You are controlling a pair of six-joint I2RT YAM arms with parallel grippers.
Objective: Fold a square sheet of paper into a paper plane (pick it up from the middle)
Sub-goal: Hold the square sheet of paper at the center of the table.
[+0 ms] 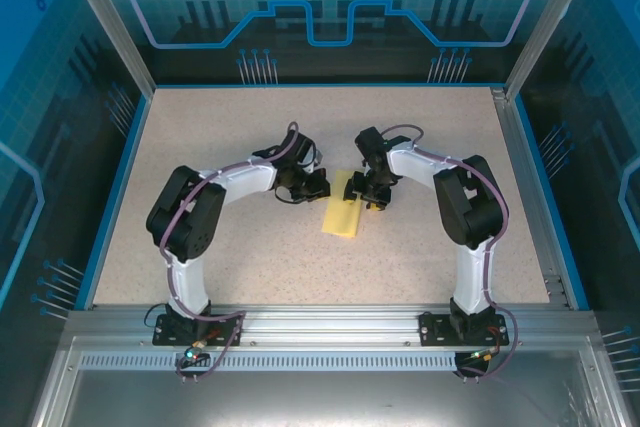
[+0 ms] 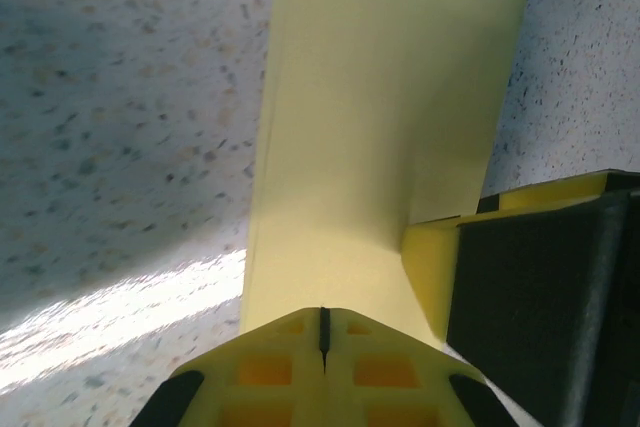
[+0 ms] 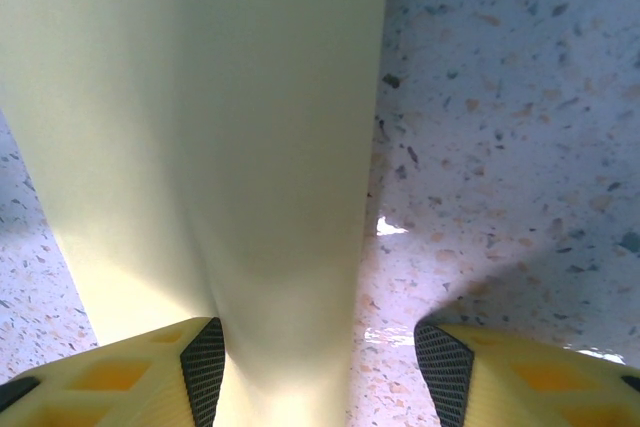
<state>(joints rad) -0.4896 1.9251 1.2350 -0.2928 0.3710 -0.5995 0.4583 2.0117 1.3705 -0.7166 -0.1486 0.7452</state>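
The square sheet of paper (image 1: 340, 217) is yellow and lies folded into a long narrow strip at the table's middle, between the two grippers. My left gripper (image 1: 318, 187) is at the strip's left long edge. In the left wrist view its tips (image 2: 322, 312) are shut, and the paper (image 2: 380, 97) runs straight out from them. My right gripper (image 1: 378, 197) stands open at the right long edge. In the right wrist view the paper (image 3: 200, 127) bows up between the jaws (image 3: 320, 367), close to the left pad (image 3: 204, 372). A right finger (image 2: 430, 277) touches the strip's edge.
The speckled tabletop (image 1: 230, 247) has a blue rim and an aluminium frame around it. Both arm bases (image 1: 200, 322) are bolted at the near edge. Bare table surrounds the paper on every side.
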